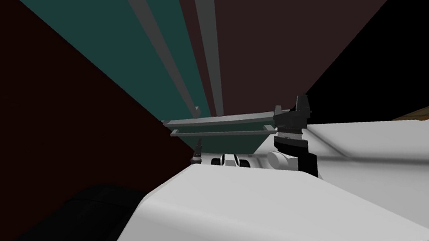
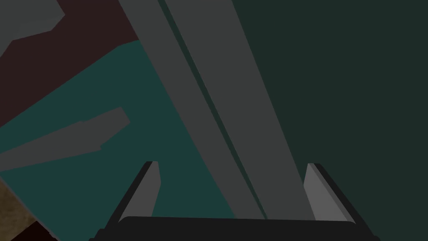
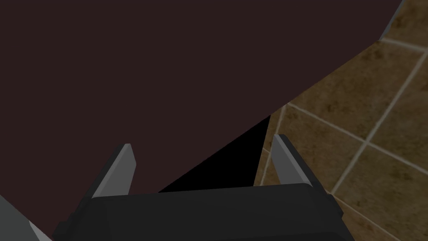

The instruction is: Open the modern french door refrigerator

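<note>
Teal refrigerator (image 2: 104, 175), tiled floor (image 3: 355, 104) (brown).

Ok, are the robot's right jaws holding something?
No, the right gripper has its jaws standing wide apart with nothing between them, just a dark maroon surface and tiled floor beyond.

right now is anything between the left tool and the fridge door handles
Nothing visible does: the open left tool directly faces the two grey bars along the top of the teal refrigerator's lower drawer, with the door handles off to the left.
</note>
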Controlling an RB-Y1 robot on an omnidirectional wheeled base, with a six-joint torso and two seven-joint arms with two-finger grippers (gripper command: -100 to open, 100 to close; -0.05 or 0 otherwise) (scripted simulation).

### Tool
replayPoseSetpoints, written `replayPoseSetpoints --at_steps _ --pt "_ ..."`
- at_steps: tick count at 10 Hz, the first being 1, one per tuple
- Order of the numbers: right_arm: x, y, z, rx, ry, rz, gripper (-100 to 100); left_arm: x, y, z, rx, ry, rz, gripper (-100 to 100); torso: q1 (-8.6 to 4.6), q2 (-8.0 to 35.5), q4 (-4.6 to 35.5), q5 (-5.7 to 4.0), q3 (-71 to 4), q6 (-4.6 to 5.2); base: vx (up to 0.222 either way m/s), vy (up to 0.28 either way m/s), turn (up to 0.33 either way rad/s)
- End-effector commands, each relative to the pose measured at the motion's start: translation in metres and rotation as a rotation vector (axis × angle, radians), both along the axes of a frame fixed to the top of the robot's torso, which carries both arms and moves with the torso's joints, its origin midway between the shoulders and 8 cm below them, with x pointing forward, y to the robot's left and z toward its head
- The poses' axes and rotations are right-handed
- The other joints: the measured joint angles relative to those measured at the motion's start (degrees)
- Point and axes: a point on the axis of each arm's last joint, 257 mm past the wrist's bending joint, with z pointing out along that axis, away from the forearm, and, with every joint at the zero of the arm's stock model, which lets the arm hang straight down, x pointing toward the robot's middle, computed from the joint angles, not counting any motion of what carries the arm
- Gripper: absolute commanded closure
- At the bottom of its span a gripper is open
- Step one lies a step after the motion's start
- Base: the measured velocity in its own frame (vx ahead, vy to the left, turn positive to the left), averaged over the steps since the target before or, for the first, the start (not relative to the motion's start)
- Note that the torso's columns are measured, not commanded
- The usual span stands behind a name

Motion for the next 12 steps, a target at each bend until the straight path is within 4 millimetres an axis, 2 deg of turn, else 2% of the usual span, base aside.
replayPoseSetpoints --at_steps 1,5,6,10,11,12 --pt "0.000 0.000 0.000 0.000 0.000 0.000 0 -0.005 -0.011 -0.011 -0.034 0.007 0.012 -100 0.02 0.09 0.03 0.00 0.05 0.00 0.090 0.052 -0.022" --pt "0.000 0.000 -0.002 0.000 0.007 -0.001 0 -0.008 -0.031 -0.020 -0.109 0.010 0.039 -100 -0.05 -0.03 0.08 0.04 -0.06 -0.08 0.053 0.024 -0.017" --pt "0.001 0.000 -0.004 0.001 0.011 -0.001 0 -0.009 -0.028 -0.019 -0.097 0.010 0.035 -100 -0.02 -0.16 0.05 0.07 -0.16 -0.10 0.006 0.005 -0.008" --pt "0.001 0.000 -0.007 0.001 0.019 -0.001 0 0.014 -0.025 -0.003 -0.098 0.009 0.035 -100 -0.05 -0.04 0.03 0.01 -0.04 -0.01 0.003 -0.008 0.000" --pt "0.001 0.000 -0.007 0.001 0.020 0.000 0 0.010 -0.027 -0.005 -0.098 0.008 0.035 -100 -0.06 -0.03 0.02 0.00 -0.03 -0.01 0.000 0.000 0.000" --pt "0.001 0.000 -0.008 0.001 0.020 0.000 0 0.004 -0.027 -0.010 -0.098 0.009 0.035 100 -0.03 0.01 0.02 0.00 -0.01 -0.01 0.000 0.000 0.000"
